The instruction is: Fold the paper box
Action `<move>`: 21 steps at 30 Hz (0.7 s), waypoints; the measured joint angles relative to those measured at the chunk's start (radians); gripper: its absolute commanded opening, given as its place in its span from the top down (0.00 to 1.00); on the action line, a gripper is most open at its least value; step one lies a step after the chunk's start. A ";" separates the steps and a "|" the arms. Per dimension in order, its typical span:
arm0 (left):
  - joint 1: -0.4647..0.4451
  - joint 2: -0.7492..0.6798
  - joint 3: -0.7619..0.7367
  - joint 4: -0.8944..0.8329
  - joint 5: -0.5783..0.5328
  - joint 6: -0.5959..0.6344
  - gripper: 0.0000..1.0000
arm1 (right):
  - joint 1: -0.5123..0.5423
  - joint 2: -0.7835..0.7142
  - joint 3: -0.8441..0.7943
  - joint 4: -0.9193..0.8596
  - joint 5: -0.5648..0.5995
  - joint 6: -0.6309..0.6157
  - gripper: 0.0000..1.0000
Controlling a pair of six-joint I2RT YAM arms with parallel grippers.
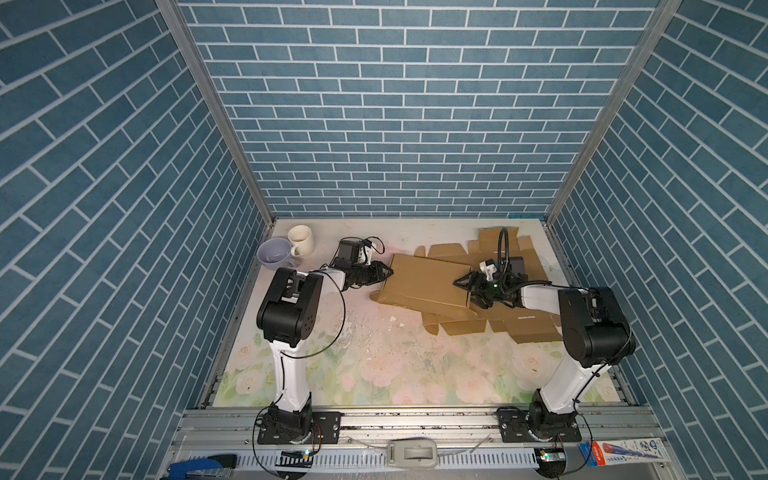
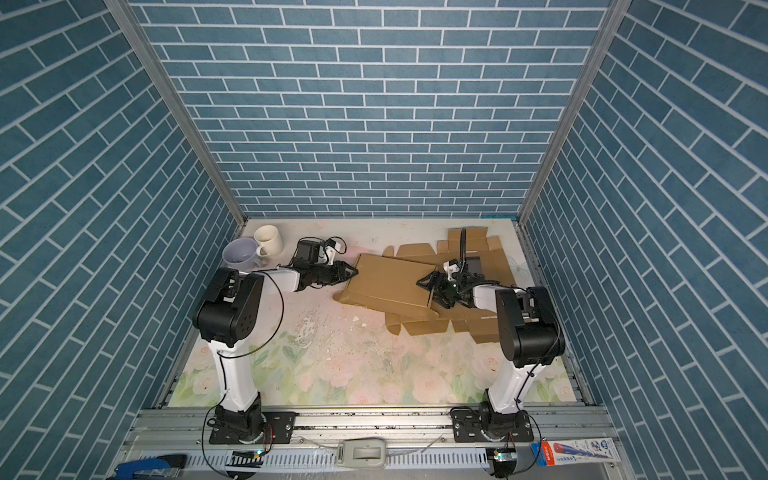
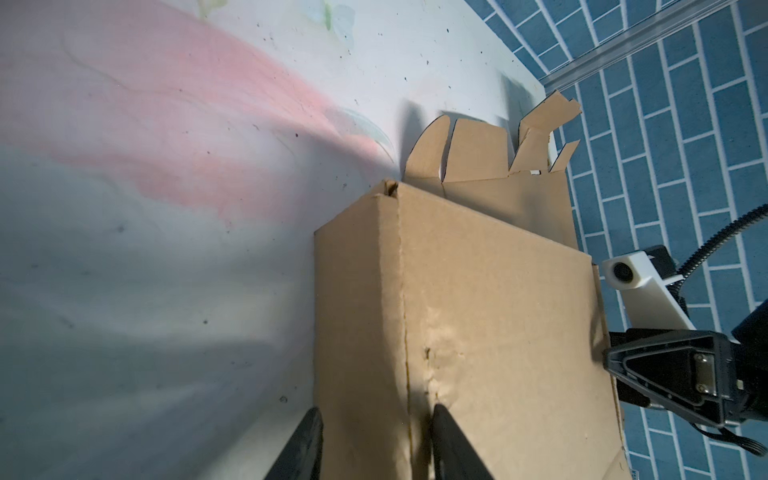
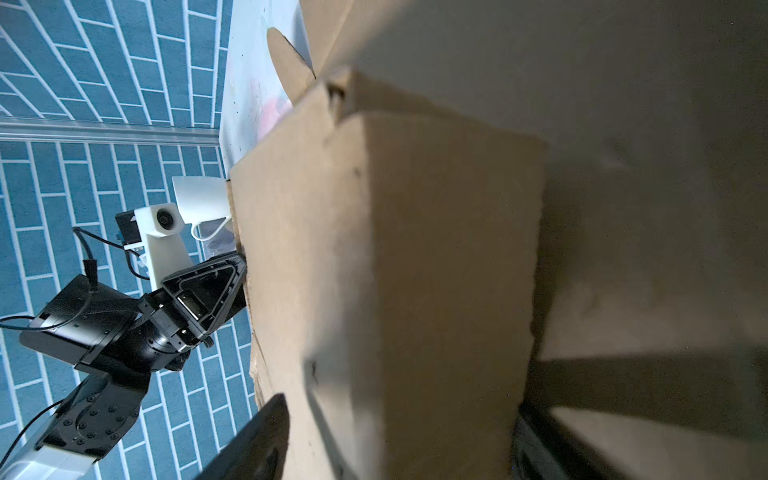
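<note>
The paper box [image 1: 424,282] lies in the far right part of the tabletop [image 1: 374,365]. It is half made: its cut flaps are spread flat toward the far and right edges, and one broad panel is folded up over them, with its left side reaching the middle.

I have the left gripper [image 1: 388,273] at that left side. In the left wrist view its fingers [image 3: 307,440] stand apart, one on each side of the creased corner. One is beside the narrow wall and the other is on the broad face, but I cannot tell whether they pinch the cardboard.

The right gripper [image 1: 467,291] is at the panel's right end. In the right wrist view its fingers [image 4: 257,436] are spread wide with the folded cardboard between them. The picture is blurred, so I cannot tell whether they grip it.

Both top views show the two grippers facing each other across the panel. A lavender cup [image 1: 273,251] and a cream mug [image 1: 300,240] sit just beside each other in the far left corner, well apart from the box.
</note>
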 measured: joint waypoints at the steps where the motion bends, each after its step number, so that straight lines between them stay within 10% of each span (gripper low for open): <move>1: 0.000 0.000 -0.002 0.004 0.000 -0.002 0.56 | 0.000 0.000 0.000 0.007 0.001 0.006 0.23; 21: 0.005 0.000 -0.014 0.026 -0.006 -0.006 0.52 | 0.018 -0.049 0.098 -0.128 0.121 -0.063 0.23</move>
